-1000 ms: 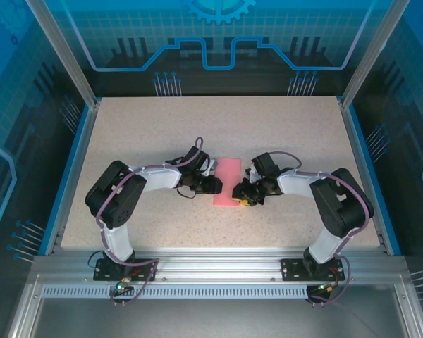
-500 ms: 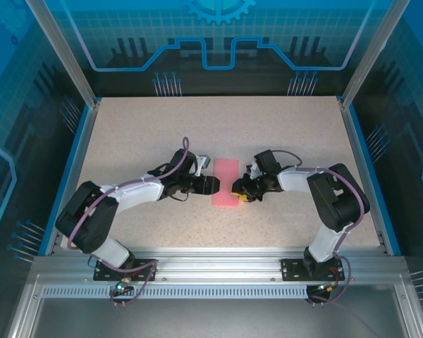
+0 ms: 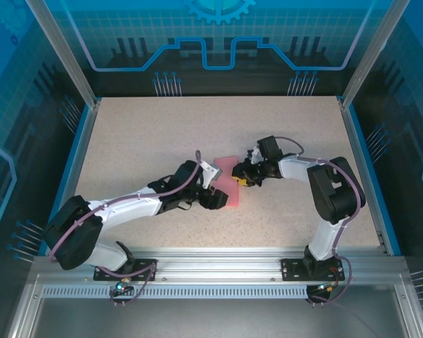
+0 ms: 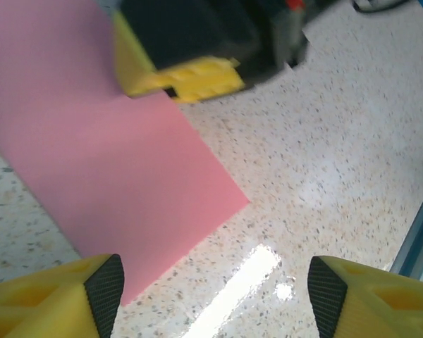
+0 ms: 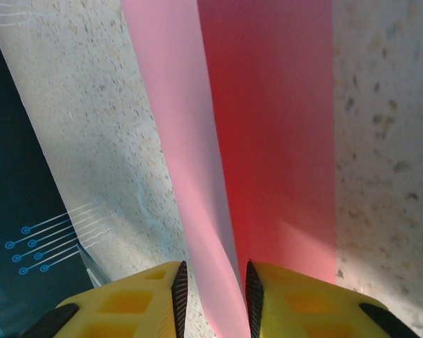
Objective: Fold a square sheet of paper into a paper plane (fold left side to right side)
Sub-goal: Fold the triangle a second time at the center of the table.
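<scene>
The salmon-pink sheet of paper [image 3: 231, 186] lies folded into a narrow strip at the table's middle, tilted slightly. My right gripper [image 3: 241, 178] is at the strip's right edge. In the right wrist view its jaws [image 5: 213, 292] stand narrow, part open around a lifted upper layer of the paper [image 5: 197, 141], while the lower layer lies flat. My left gripper [image 3: 218, 200] is raised at the strip's near left end. In the left wrist view it [image 4: 215, 296] is open over bare table, the paper's corner [image 4: 127, 183] lies just ahead, and the right gripper's yellow finger [image 4: 190, 74] sits on the paper.
The speckled tabletop [image 3: 162, 134] is bordered by blue rails [image 3: 72, 169] and aluminium posts [image 3: 363, 56]. Both arms reach inward over the middle, the left arm stretched across the near left.
My left gripper has opened and risen at the strip's near end. The right gripper has shifted back a little, and the paper has turned with it.
</scene>
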You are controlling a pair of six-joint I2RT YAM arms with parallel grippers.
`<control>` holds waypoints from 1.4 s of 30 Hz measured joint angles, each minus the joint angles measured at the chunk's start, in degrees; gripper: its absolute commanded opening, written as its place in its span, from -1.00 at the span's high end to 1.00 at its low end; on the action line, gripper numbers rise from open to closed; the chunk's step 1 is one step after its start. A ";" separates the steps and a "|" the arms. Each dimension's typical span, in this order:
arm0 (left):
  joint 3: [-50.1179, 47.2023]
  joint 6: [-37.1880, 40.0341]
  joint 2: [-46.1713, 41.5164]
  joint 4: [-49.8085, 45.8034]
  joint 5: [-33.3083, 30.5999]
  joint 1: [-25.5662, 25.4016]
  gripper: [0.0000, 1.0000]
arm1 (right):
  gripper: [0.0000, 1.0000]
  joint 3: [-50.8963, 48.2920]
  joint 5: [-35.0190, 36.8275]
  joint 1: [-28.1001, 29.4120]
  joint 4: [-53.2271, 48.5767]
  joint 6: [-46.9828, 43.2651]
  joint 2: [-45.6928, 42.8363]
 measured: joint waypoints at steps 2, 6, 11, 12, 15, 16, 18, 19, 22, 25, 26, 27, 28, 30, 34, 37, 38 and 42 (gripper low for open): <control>0.57 1.77 0.13 -1.25 -2.14 -2.38 -0.51 | 0.39 1.38 0.02 -0.22 -0.59 -0.39 0.59; 3.98 4.70 3.37 -3.17 -7.04 -7.13 -0.56 | 0.39 3.23 -0.20 -0.26 -1.49 -0.92 1.22; 8.13 7.72 8.26 -5.11 -13.03 -11.63 -0.62 | 0.39 3.69 -0.37 -0.26 -2.21 -1.16 1.62; 9.01 8.17 9.38 -5.64 -14.34 -12.44 -0.64 | 0.39 3.69 -0.42 -0.26 -2.47 -1.16 1.66; 11.78 9.79 12.96 -6.82 -18.49 -14.53 -0.66 | 0.39 3.69 -0.44 -0.26 -2.89 -1.18 1.73; 12.94 10.25 14.25 -7.45 -19.93 -15.17 -0.67 | 0.39 3.69 -0.44 -0.26 -2.93 -1.18 1.75; 15.04 11.15 16.92 -8.24 -22.51 -16.33 -0.68 | 0.39 3.69 -0.44 -0.26 -2.93 -1.18 1.77; 16.09 11.43 18.14 -8.66 -23.91 -16.81 -0.69 | 0.39 3.69 -0.44 -0.26 -2.93 -1.18 1.79; 18.75 12.37 21.42 -10.01 -27.96 -17.90 -0.69 | 0.39 3.69 -0.44 -0.26 -2.95 -1.18 1.81; 20.44 12.59 23.80 -11.41 -31.67 -18.25 -0.67 | 0.40 3.72 -0.42 -0.26 -2.97 -1.18 1.81; 20.79 12.59 24.37 -11.91 -32.83 -18.25 -0.66 | 0.40 3.72 -0.44 -0.26 -2.97 -1.18 1.81; 21.11 12.59 24.81 -12.39 -33.90 -18.23 -0.63 | 0.40 3.72 -0.42 -0.26 -2.97 -1.18 1.81; 21.46 12.59 25.20 -12.94 -34.80 -18.23 -0.58 | 0.40 3.72 -0.42 -0.26 -2.99 -1.18 1.81; 22.10 12.70 25.83 -13.62 -36.17 -18.23 -0.45 | 0.40 3.72 -0.42 -0.26 -3.13 -1.18 1.81; 22.47 12.81 26.01 -14.40 -37.27 -18.23 -0.03 | 0.40 3.72 -0.39 -0.26 -3.43 -1.36 1.81; 22.47 12.55 26.01 -14.64 -37.73 -18.23 0.22 | 0.40 3.72 -0.26 -0.26 -4.02 -1.79 1.81; 22.47 12.39 26.01 -14.67 -37.73 -18.23 0.31 | 0.40 3.74 -0.17 -0.26 -4.24 -1.90 1.81; 22.47 12.28 25.99 -14.80 -37.86 -18.12 0.61 | 0.40 3.93 0.11 -0.26 -5.14 -2.43 1.81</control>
